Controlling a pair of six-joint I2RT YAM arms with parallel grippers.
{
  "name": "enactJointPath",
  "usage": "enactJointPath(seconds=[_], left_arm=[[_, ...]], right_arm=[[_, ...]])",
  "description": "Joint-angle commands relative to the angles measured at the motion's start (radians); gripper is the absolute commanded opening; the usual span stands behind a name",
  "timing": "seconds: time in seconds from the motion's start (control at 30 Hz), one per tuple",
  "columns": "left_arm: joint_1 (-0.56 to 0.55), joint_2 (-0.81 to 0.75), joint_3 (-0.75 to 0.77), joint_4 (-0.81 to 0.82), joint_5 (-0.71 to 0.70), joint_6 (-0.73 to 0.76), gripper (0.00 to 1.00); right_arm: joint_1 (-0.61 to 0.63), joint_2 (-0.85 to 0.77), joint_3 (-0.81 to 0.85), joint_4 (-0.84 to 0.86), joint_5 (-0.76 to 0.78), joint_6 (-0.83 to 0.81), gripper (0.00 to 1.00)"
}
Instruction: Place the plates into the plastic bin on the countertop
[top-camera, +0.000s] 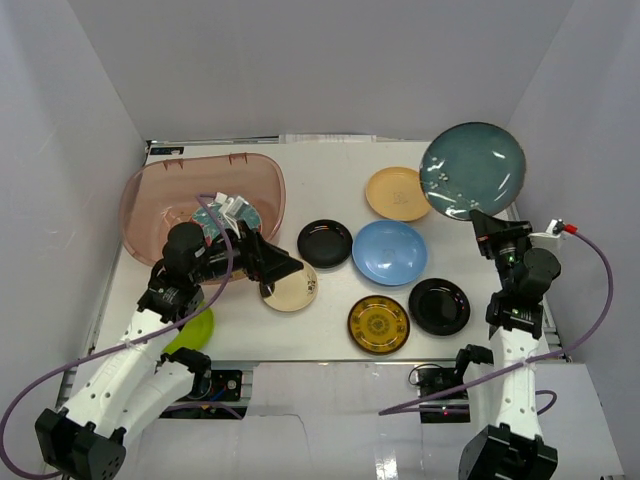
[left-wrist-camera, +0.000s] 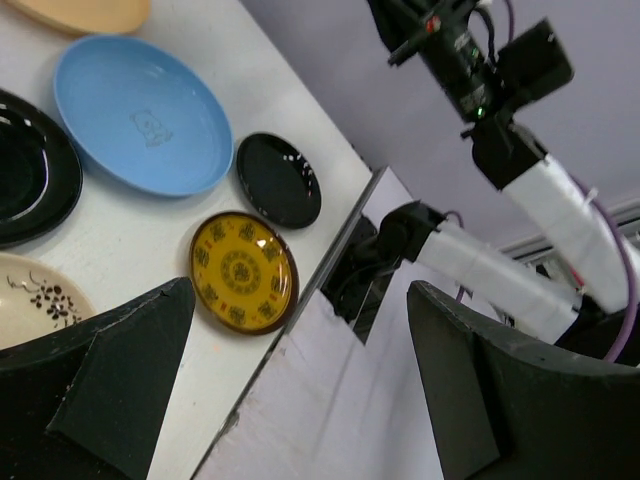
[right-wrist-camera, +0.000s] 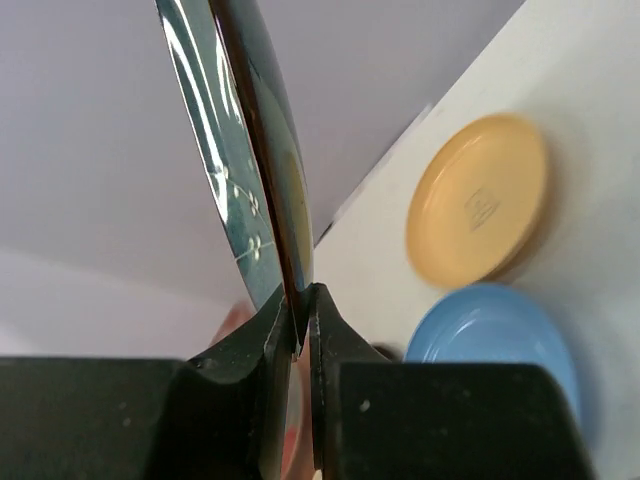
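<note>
My right gripper (top-camera: 484, 217) is shut on the lower rim of a dark teal plate (top-camera: 473, 170), held up nearly flat above the back right of the countertop (top-camera: 330, 180). In the right wrist view the fingertips pinch that teal plate (right-wrist-camera: 235, 150) at the gripper (right-wrist-camera: 301, 298). My left gripper (top-camera: 275, 265) stands open and empty beside a cream plate (top-camera: 292, 287), just right of the plastic bin (top-camera: 160, 190). A floral plate (top-camera: 222, 218) lies in the bin. In the left wrist view the left gripper (left-wrist-camera: 300, 290) spans nothing.
On the countertop lie a yellow-orange plate (top-camera: 397, 193), a blue plate (top-camera: 390, 252), two black plates (top-camera: 325, 243) (top-camera: 439, 306) and a yellow patterned plate (top-camera: 379, 324). A lime green plate (top-camera: 190, 328) shows under the left arm. White walls close in three sides.
</note>
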Motion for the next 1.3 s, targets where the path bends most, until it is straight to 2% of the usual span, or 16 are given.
enactJointPath(seconds=[0.0,0.13,0.37,0.5,0.7,0.77,0.8,0.93,0.97,1.03,1.07,1.13,1.17,1.23,1.27], left_arm=[[-0.006,-0.008,0.052,0.071,-0.074,-0.131,0.98],[-0.007,0.031,0.044,0.166,-0.123,-0.18,0.98],[-0.046,0.254,0.067,0.238,-0.137,-0.146,0.95],[-0.105,0.335,0.089,0.355,-0.155,-0.165,0.95],[-0.164,0.487,0.154,0.407,-0.175,-0.165,0.94],[-0.191,0.536,0.167,0.415,-0.19,-0.155,0.9],[-0.204,0.547,0.174,0.421,-0.195,-0.154,0.86],[-0.214,0.57,0.179,0.424,-0.232,-0.145,0.58],[-0.214,0.567,0.179,0.42,-0.245,-0.14,0.39],[-0.214,0.558,0.182,0.413,-0.255,-0.134,0.22],[-0.214,0.546,0.185,0.398,-0.267,-0.123,0.08],[-0.214,0.53,0.196,0.375,-0.281,-0.117,0.0],[-0.216,0.519,0.21,0.361,-0.307,-0.111,0.0],[-0.213,0.489,0.233,0.306,-0.339,-0.091,0.0],[-0.213,0.478,0.266,0.288,-0.353,-0.08,0.0]], right_arm=[[0.051,-0.102,-0.019,0.006,-0.238,0.064,0.08],[0.141,-0.183,-0.032,-0.051,-0.33,0.072,0.08],[0.227,-0.188,-0.032,-0.033,-0.481,0.108,0.08],[0.261,-0.177,-0.032,-0.076,-0.509,0.071,0.08],[0.302,-0.174,-0.044,-0.076,-0.526,0.068,0.08],[0.302,-0.172,-0.044,-0.073,-0.532,0.068,0.08],[0.333,-0.171,-0.044,-0.071,-0.534,0.068,0.08],[0.344,-0.163,-0.05,-0.065,-0.555,0.066,0.08],[0.348,-0.163,-0.052,-0.063,-0.56,0.063,0.08],[0.348,-0.168,-0.058,-0.071,-0.555,0.06,0.08],[0.35,-0.168,-0.061,-0.07,-0.554,0.062,0.08],[0.35,-0.171,-0.067,-0.071,-0.552,0.063,0.08],[0.351,-0.171,-0.073,-0.071,-0.551,0.062,0.23],[0.351,-0.176,-0.079,-0.074,-0.554,0.055,0.4],[0.351,-0.179,-0.082,-0.077,-0.557,0.052,0.54]])
